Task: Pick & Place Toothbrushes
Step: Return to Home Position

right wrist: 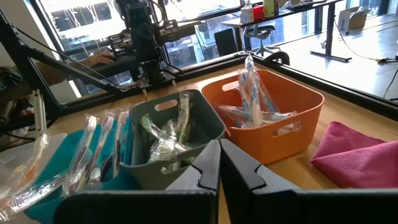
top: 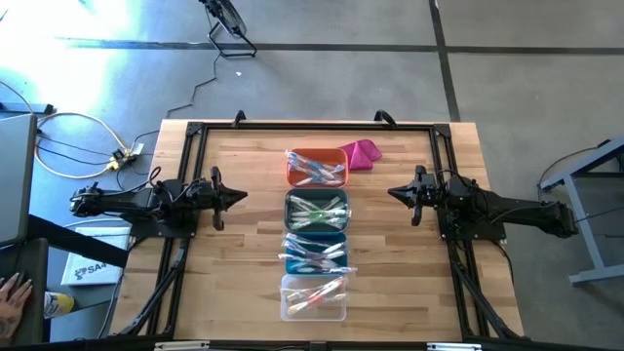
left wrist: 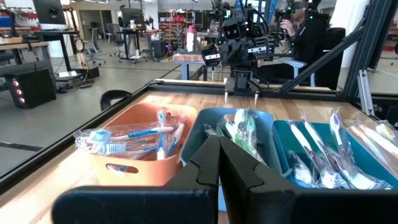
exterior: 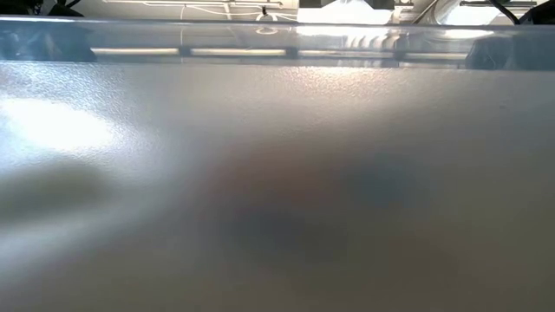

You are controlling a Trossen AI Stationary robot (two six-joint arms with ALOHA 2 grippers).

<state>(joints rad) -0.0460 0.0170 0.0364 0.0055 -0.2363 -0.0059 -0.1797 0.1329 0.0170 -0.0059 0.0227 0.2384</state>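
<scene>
Wrapped toothbrushes (top: 317, 210) lie heaped inside a grey bin (top: 287, 210), mostly lengthwise from one arm toward the other. More fill the orange bin (top: 317, 153) touching the grey bin's far side, and the teal bin (top: 286, 255) and clear bin (top: 285, 297) lined up on its near side. None shows loose on the wooden counter (top: 234, 253). A pink cloth (top: 361, 153) lies beyond the grey bin, beside the orange one. The left claw (top: 242, 195) sits apart from the grey bin on one side and the right claw (top: 392, 193) on the other. Both point straight at it and are about equally near. Each claw is closed tight and holds nothing. With nothing left to grasp, the coming move looks like a pull straight back from the grey bin.
</scene>
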